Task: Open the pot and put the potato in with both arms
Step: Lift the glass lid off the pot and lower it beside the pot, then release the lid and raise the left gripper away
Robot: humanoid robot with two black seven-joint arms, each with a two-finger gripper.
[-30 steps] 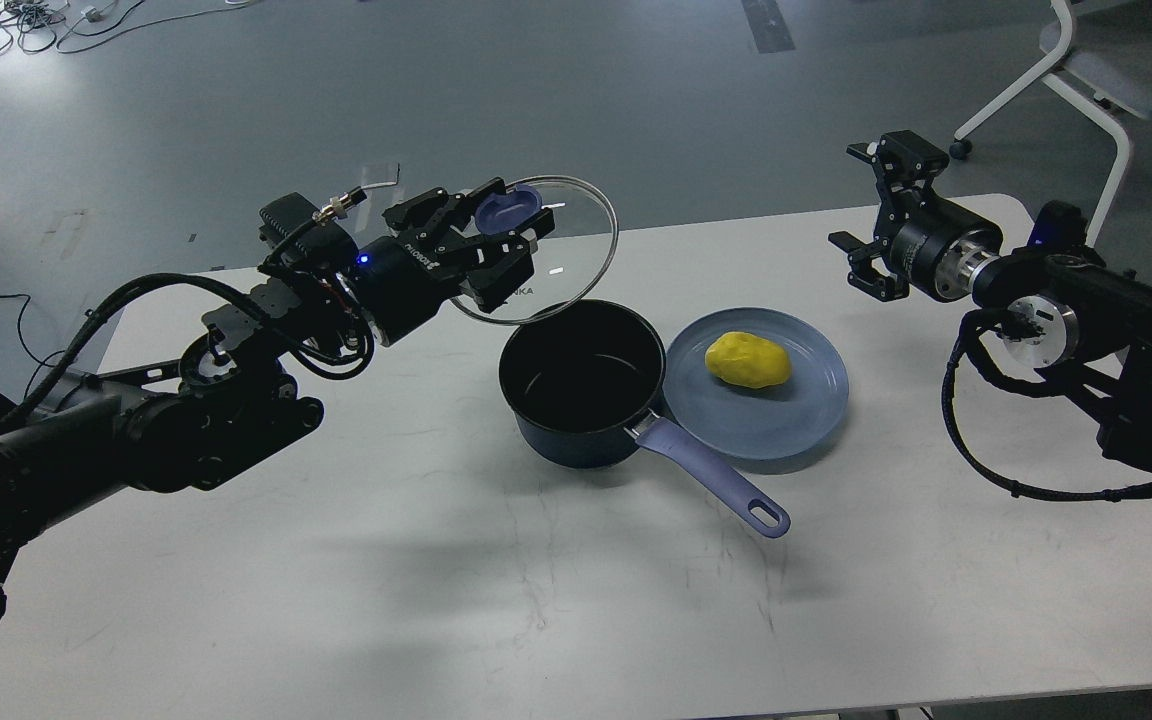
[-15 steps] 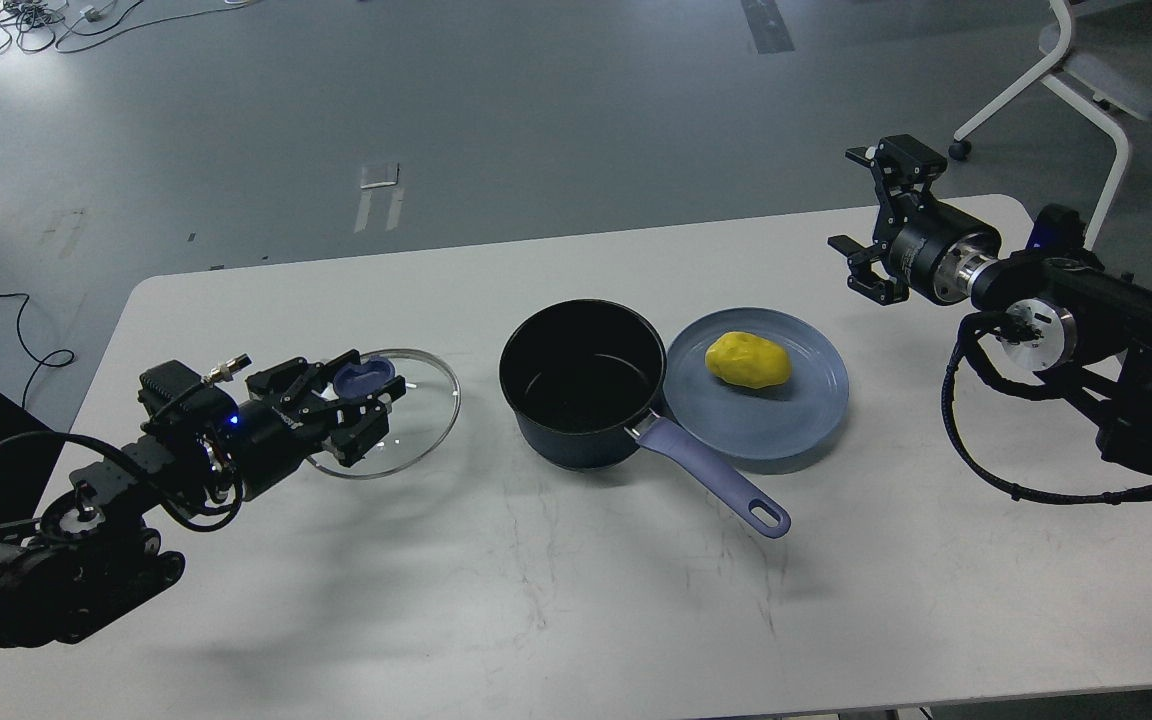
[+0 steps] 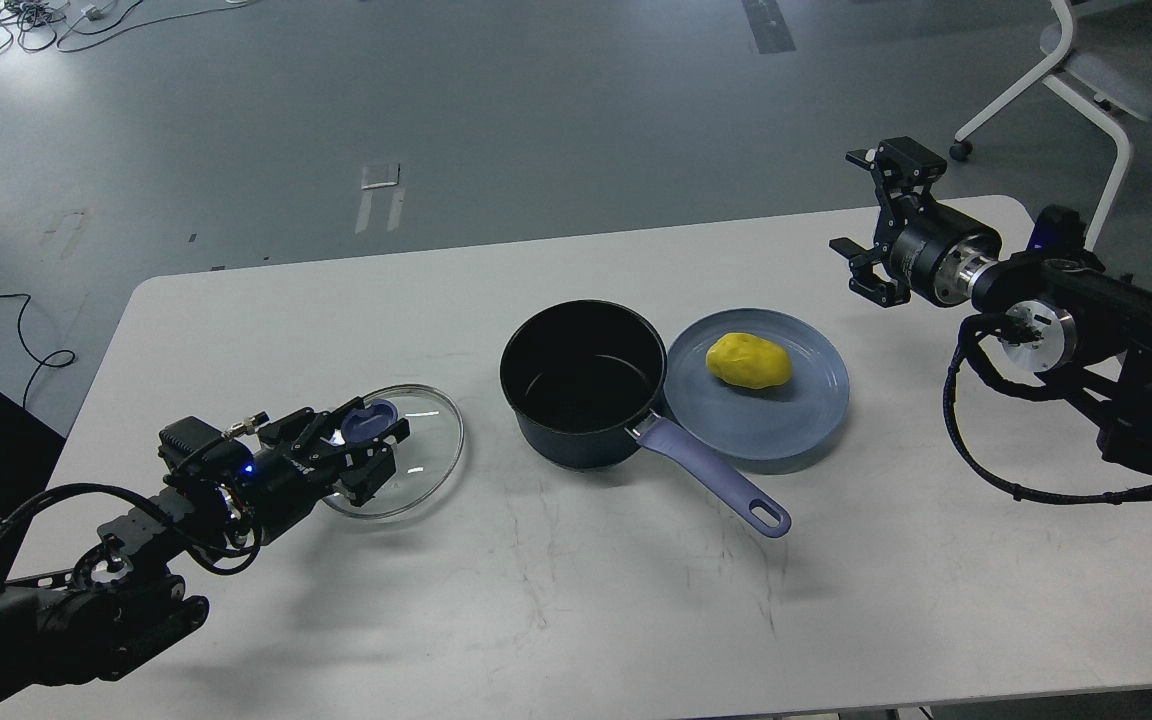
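The left gripper point(image 3: 368, 447) clasped the glass lid point(image 3: 416, 450) by its blue knob, low over the table point(image 3: 576, 620). The right gripper point(image 3: 871, 225) was spread wide — the potato point(image 3: 749, 360) lay on the blue plate point(image 3: 796, 420), beside the open pot point(image 3: 584, 385).

One pot point(image 3: 583, 385), lid point(image 3: 426, 440), plate point(image 3: 816, 400), potato point(image 3: 748, 360)

No readable text, label, brand, number or sign anywhere in view. My left gripper point(image 3: 361, 452) body too dark and small: any marking on it illegible. Glass lid point(image 3: 414, 450) shows only glare, no legible print. Pot point(image 3: 576, 395), plate point(image 3: 796, 420), potato point(image 3: 748, 360) unmarked as far as I can tell. My right gripper point(image 3: 871, 225) shows no legible lettering. Table point(image 3: 576, 600) plain white, bears nothing readable.
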